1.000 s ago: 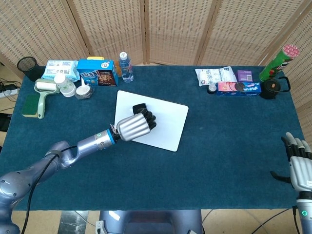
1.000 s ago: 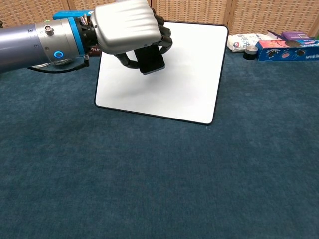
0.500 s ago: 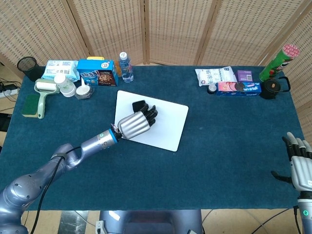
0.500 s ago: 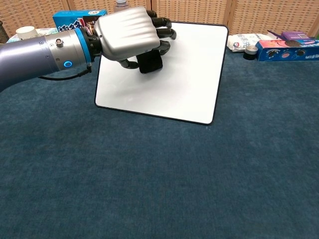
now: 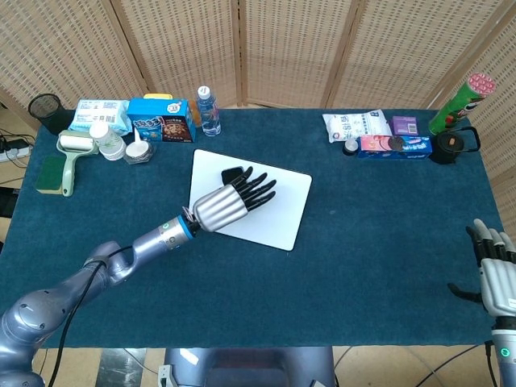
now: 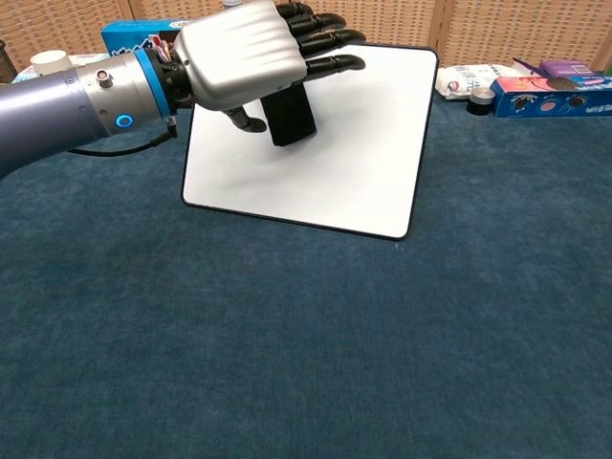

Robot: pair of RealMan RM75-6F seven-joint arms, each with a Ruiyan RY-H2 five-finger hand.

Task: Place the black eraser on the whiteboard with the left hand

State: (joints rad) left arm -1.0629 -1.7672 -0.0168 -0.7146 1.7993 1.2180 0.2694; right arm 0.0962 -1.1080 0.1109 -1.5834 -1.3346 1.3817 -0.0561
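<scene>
Black and blocky, the eraser (image 6: 290, 116) lies on the whiteboard (image 6: 368, 143), towards its upper-left part, on the blue-cloth bench (image 5: 371, 242). Our left robot hand (image 6: 251, 57) hovers over it with fingers stretched out flat, holding nothing. We judge the eraser light, rigid and not fragile, easiest pinched across its narrow sides. Our right robot hand (image 5: 493, 270) sits well apart at the bench's near right corner, fingers apart, holding nothing.
</scene>
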